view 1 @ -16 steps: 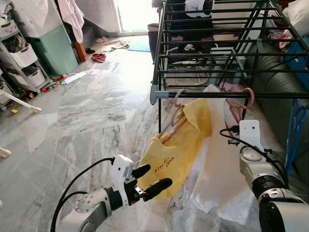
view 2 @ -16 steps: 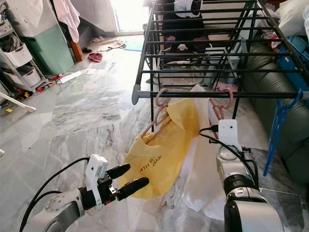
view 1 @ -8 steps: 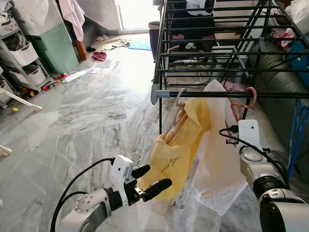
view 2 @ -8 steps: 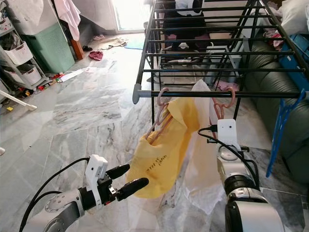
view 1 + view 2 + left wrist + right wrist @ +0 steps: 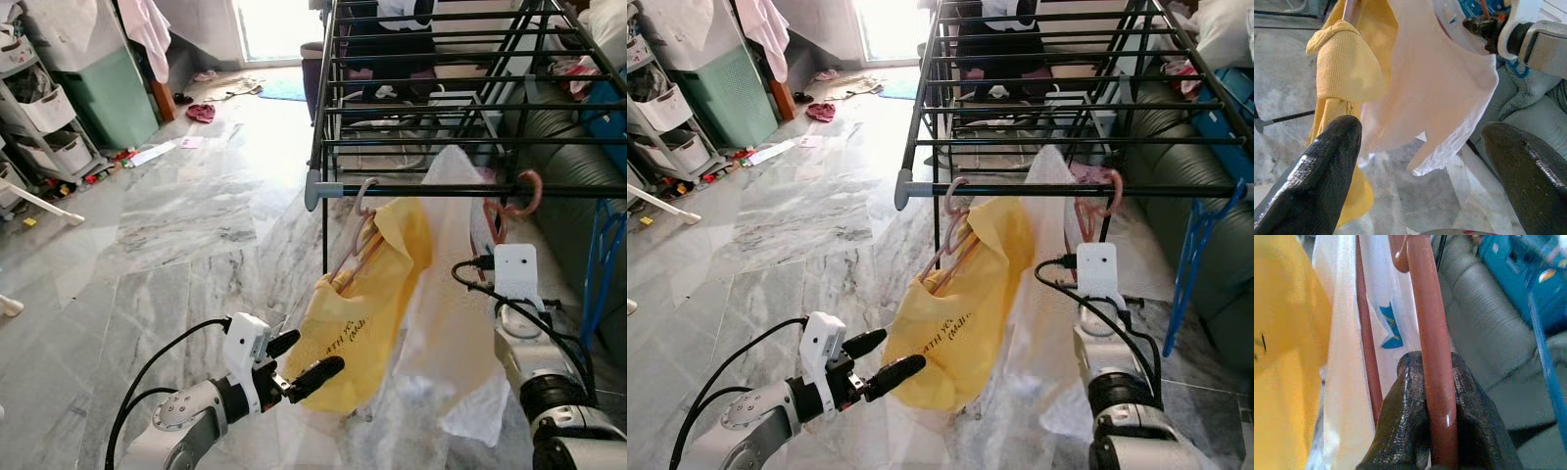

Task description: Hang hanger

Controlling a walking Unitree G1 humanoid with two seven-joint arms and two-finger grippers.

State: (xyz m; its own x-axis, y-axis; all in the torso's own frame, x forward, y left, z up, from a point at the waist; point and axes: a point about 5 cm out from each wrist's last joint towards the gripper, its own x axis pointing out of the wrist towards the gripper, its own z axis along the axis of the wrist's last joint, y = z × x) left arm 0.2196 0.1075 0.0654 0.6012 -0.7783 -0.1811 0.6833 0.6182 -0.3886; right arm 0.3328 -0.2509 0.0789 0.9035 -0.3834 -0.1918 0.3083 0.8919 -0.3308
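A pink hanger (image 5: 1426,323) carries a white garment (image 5: 446,294), and my right gripper (image 5: 1430,369) is shut on the hanger's bar. Its hook (image 5: 527,188) curls at the front rail (image 5: 431,190) of the black drying rack. My right wrist (image 5: 516,277) hides the fingers in the eye views. To the left, a yellow garment (image 5: 367,284) hangs from the same rail on another pink hanger (image 5: 361,211). My left gripper (image 5: 299,360) is open, low and just left of the yellow garment, holding nothing; its fingers (image 5: 1317,181) stand wide apart.
A blue hanger (image 5: 602,255) hangs at the rail's right end, before a green sofa (image 5: 563,166). Storage shelves (image 5: 39,117) and a green cabinet (image 5: 113,98) line the left wall. Clothes (image 5: 201,115) lie on the marble floor (image 5: 176,225).
My right arm has shifted only very slightly right along the rail, taking the pink hanger and white garment with it. The yellow garment swung slightly. My left gripper stayed open, dipping a little.
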